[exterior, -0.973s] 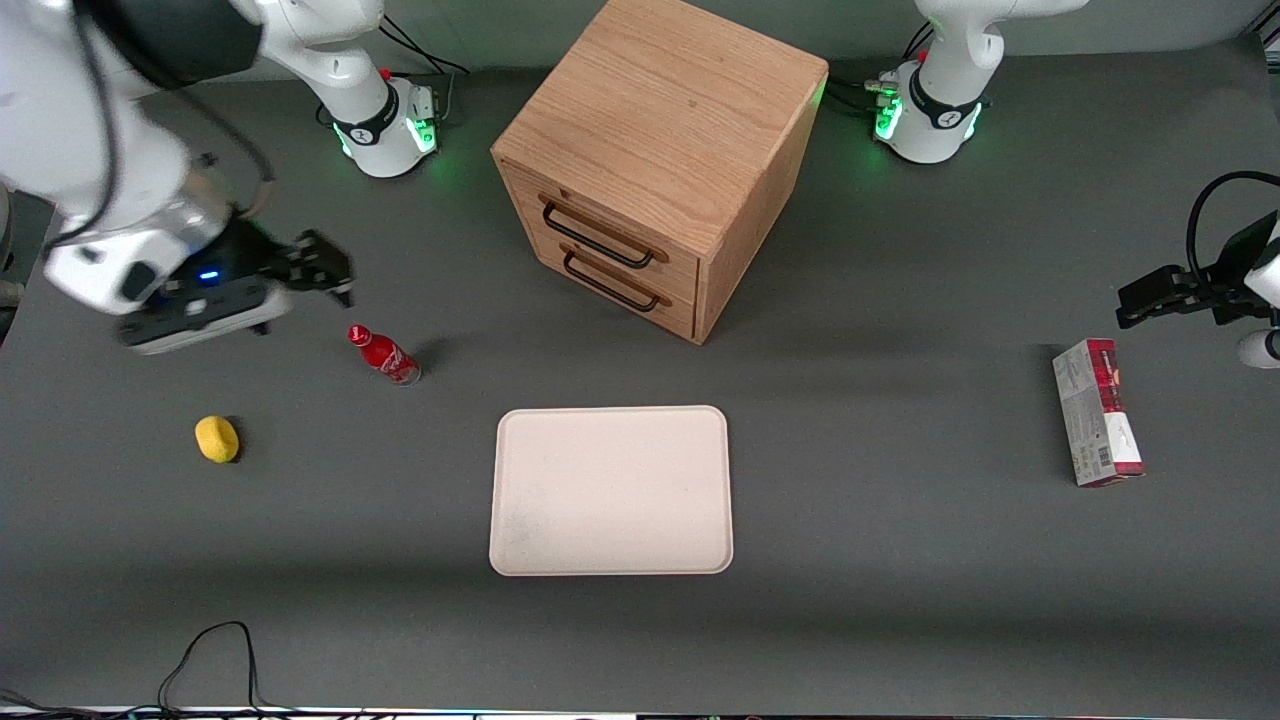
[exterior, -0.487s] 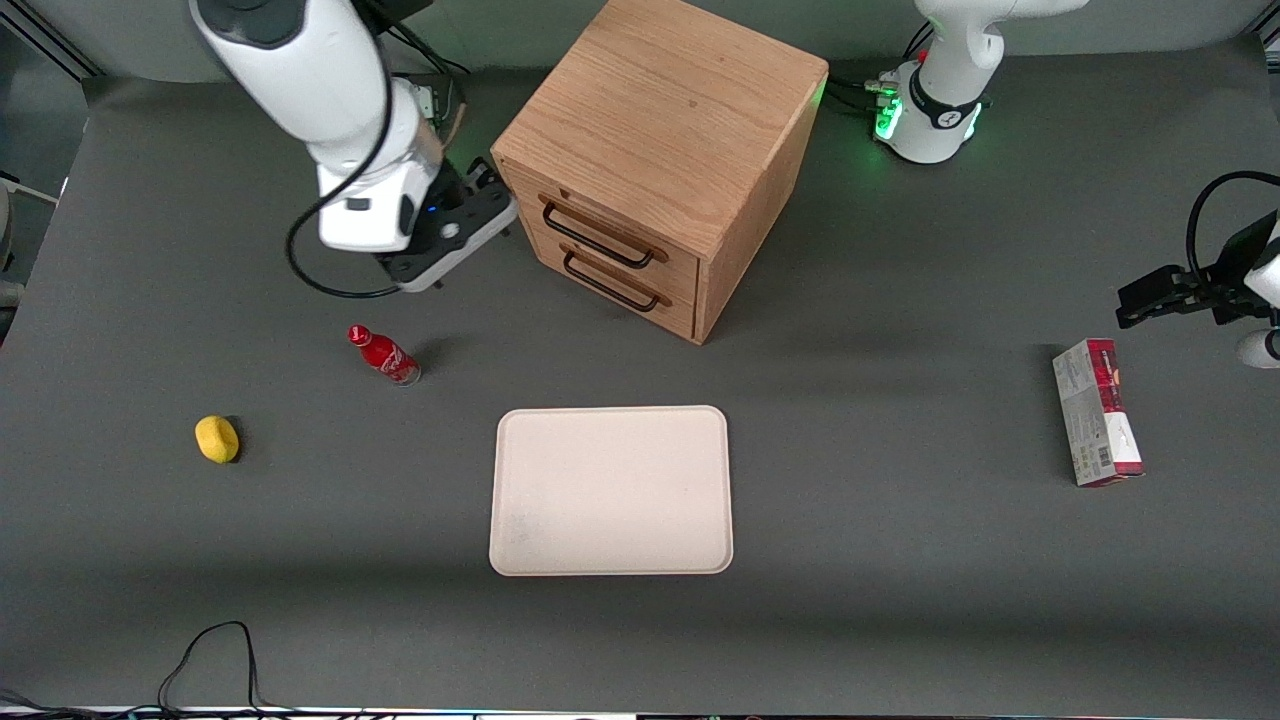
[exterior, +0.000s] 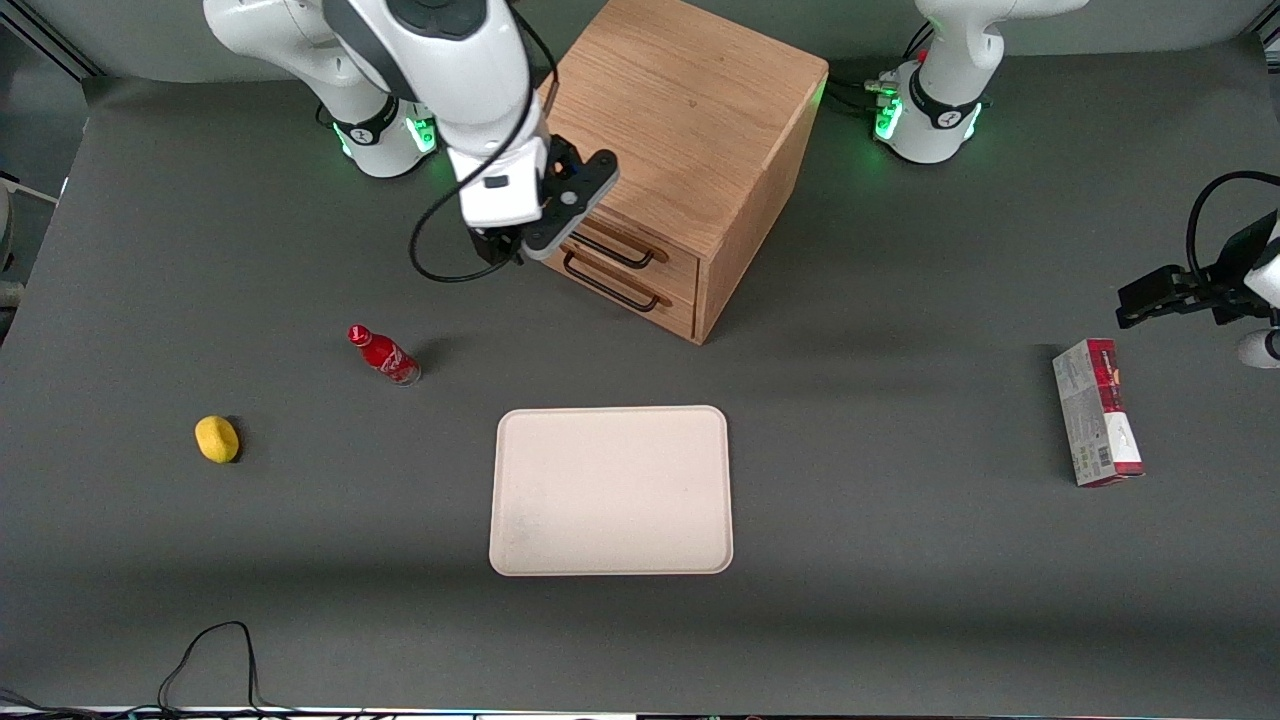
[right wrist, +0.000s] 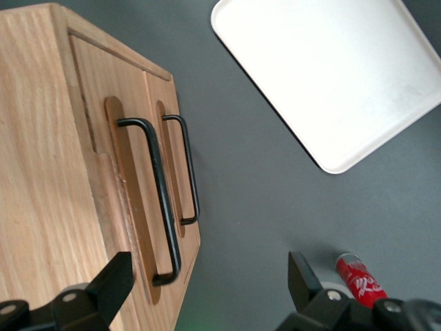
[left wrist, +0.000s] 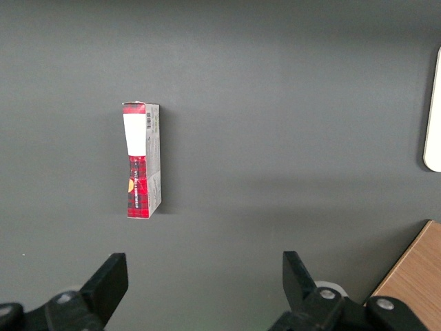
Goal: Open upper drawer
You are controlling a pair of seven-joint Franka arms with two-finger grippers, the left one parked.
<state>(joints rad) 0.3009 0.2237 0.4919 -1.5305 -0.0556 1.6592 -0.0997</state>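
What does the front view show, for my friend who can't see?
The robot's gripper hovers at the closed upper drawer of a wooden cabinet, near its black handle. A white tray lies nearer the camera.

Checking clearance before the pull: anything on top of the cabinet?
Nothing on the visible top of the cabinet. The gripper, fingers open, hangs in front of the upper drawer; the arm covers the top's corner nearest it.

The pincer (exterior: 500,250) has swung in from the table's edge to the upper drawer (exterior: 610,243), fingers spread.
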